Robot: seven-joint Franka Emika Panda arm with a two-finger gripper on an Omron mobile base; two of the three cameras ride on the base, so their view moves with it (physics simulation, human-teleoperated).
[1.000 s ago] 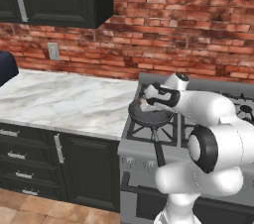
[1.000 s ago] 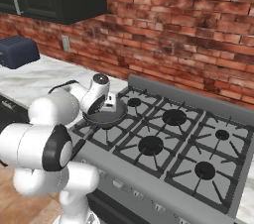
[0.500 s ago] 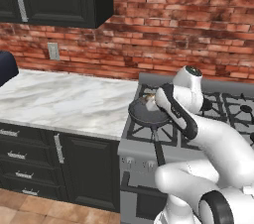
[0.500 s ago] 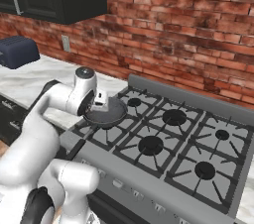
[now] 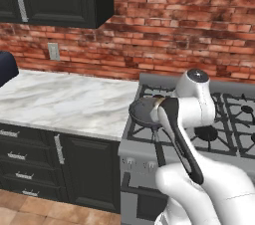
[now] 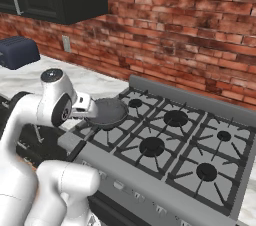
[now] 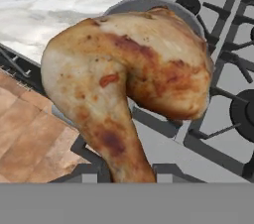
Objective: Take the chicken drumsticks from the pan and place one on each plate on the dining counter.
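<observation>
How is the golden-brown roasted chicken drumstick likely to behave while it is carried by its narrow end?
The golden-brown roasted chicken drumstick keeps its bent shape in the hand view, so it is probably stiff rather than floppy. Its bulky meaty end sits far from the thin bone end near the jaws, so it may swing or pivot. The glossy browned skin looks possibly slippery.

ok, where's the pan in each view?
Left base view: pan at centre, on the stove's front-left corner, partly behind the arm.
Right base view: pan left of centre, same corner.
Hand view: pan rim at top, behind the drumstick.
Shared landmark: the black grates.
</observation>
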